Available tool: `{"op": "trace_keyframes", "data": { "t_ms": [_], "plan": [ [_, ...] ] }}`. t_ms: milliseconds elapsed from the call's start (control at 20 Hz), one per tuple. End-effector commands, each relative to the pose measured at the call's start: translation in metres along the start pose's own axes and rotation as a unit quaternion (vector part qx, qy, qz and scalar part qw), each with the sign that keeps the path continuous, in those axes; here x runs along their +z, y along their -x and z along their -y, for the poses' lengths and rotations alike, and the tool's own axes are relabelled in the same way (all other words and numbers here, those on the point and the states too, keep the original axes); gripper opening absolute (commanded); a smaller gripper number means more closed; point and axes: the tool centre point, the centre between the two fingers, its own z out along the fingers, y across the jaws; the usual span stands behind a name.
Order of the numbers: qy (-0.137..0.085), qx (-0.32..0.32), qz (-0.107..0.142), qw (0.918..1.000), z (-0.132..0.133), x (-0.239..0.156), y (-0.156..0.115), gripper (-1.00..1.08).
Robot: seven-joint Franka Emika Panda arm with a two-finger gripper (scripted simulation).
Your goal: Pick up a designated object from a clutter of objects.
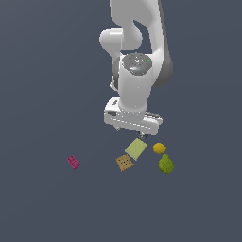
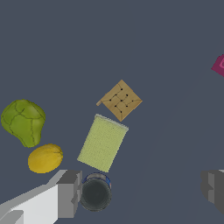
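1. Exterior view: the gripper (image 1: 140, 133) hangs above the slab (image 1: 136, 148), which lies flat among the clutter. The fingertips are mostly hidden under the hand, so this view does not show how the jaws stand.
2. Risk here: the cracker (image 1: 125, 163) lies just beside the slab's near corner, and the lemon (image 1: 159, 148) and pear (image 1: 166, 164) crowd the exterior view's right. A descent off-centre could catch one of them instead. The magenta block (image 1: 73, 162) sits well apart.
3. Wrist view: the jaws stand wide apart, one finger (image 2: 70, 192) beside a dark can (image 2: 96, 192).
4. Risk here: the can sits just beside the slab's (image 2: 103, 142) edge, near that finger; closing could knock it. The slab is thin, so the fingers may slide over it.
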Motion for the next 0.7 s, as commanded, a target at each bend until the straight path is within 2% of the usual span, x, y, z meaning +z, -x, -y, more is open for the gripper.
{"op": "trace_keyframes", "data": {
  "t_ms": [0, 650],
  "plan": [
    [-0.001, 0.027, -0.001, 0.9996, 0.007, 0.018, 0.001, 1.00],
    [-0.003, 0.150, -0.004, 0.9886, 0.033, 0.100, 0.015, 1.00]
  ]
}}
